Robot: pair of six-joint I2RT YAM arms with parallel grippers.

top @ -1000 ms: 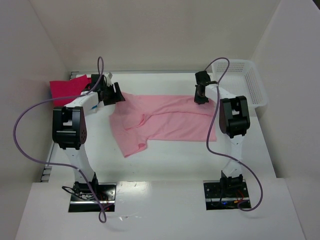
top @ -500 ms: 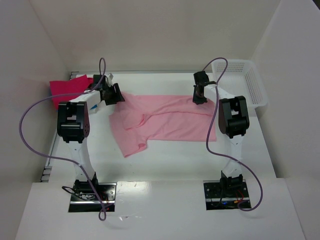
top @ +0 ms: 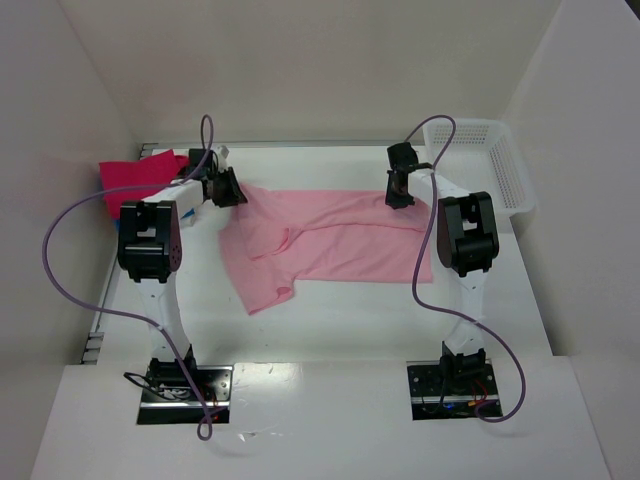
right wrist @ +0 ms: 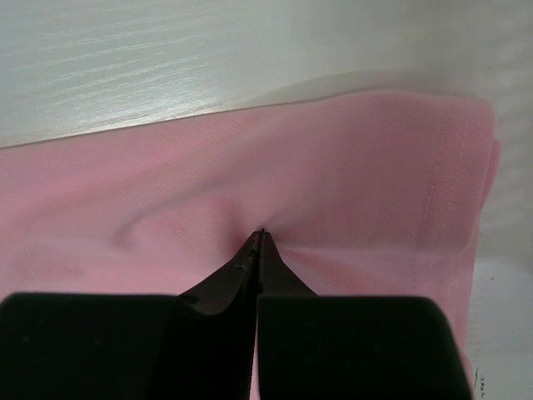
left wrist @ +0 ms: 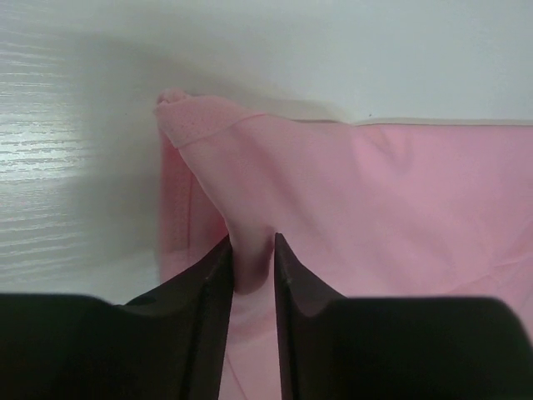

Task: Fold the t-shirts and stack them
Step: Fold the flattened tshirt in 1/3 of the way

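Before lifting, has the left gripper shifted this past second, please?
Yes: left gripper moved down and a little to the right; its jaws just narrowed on the light pink t-shirt.

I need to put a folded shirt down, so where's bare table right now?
Bare table runs along the near side, between the pink shirt and the arm bases, and in a thinner strip behind the shirt by the back wall. The left end is crowded by the magenta shirt, the right by the basket.

No writing, label, brand, number or sign can be read anywhere in these views.
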